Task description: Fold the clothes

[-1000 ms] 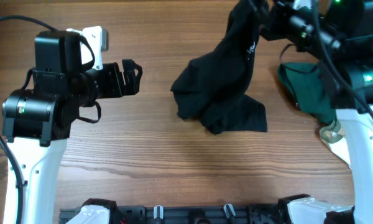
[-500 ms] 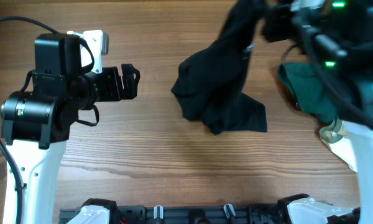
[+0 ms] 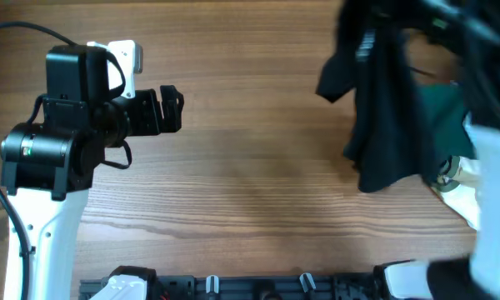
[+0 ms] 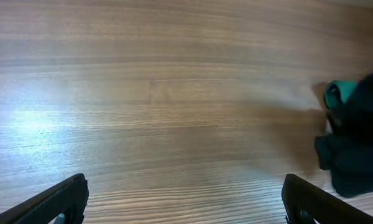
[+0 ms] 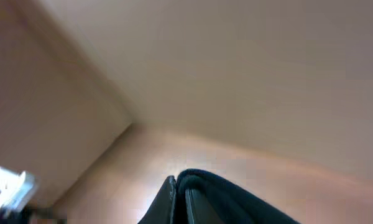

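The black shirt (image 3: 387,117) hangs bunched in the air over the right side of the table, blurred by motion. My right gripper (image 5: 177,186) is shut on a fold of its black fabric and points almost level at a wall; in the overhead view it is lost in blur at the top right. The shirt's lower part shows at the right edge of the left wrist view (image 4: 357,143). My left gripper (image 3: 177,108) is open and empty over the table's left side, far from the shirt; its fingers frame bare wood in the left wrist view (image 4: 185,190).
A dark green garment (image 3: 446,112) lies on the table's right side, behind the hanging shirt. A white and light cloth (image 3: 458,187) lies at the right edge beside the right arm's white link (image 3: 496,208). The wooden table (image 3: 250,192) spreads between the arms.
The right gripper has lifted the black shirt off the table's middle and swung it right, over the green garment. The left arm has barely moved.
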{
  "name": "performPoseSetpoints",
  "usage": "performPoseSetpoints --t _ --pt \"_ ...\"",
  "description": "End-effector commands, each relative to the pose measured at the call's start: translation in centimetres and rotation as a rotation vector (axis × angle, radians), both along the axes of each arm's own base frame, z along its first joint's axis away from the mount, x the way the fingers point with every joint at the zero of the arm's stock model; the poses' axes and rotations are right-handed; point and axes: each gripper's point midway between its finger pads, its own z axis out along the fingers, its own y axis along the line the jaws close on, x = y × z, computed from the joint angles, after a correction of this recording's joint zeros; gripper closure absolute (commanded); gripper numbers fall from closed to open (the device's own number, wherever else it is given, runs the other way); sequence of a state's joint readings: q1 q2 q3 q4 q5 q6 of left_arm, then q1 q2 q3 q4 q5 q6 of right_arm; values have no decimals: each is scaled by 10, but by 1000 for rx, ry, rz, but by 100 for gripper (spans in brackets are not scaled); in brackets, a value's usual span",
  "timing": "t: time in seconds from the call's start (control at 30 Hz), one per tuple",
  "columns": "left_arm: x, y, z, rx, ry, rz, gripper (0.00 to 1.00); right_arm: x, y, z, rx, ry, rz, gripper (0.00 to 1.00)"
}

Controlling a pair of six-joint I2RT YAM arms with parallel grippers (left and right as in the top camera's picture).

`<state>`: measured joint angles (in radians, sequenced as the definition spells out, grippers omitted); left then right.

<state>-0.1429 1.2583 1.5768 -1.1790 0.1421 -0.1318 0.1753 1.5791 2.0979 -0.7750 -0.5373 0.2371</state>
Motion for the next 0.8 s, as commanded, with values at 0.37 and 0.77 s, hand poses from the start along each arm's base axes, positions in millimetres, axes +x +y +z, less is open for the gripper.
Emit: performPoseSetpoints --t 0.37,0.77 --pt "-8 4 4 19 -1 1 0 9 149 -157 -218 323 255 38" --pt "26 -1 -43 23 149 20 0 12 9 -237 -469 716 -241 15"
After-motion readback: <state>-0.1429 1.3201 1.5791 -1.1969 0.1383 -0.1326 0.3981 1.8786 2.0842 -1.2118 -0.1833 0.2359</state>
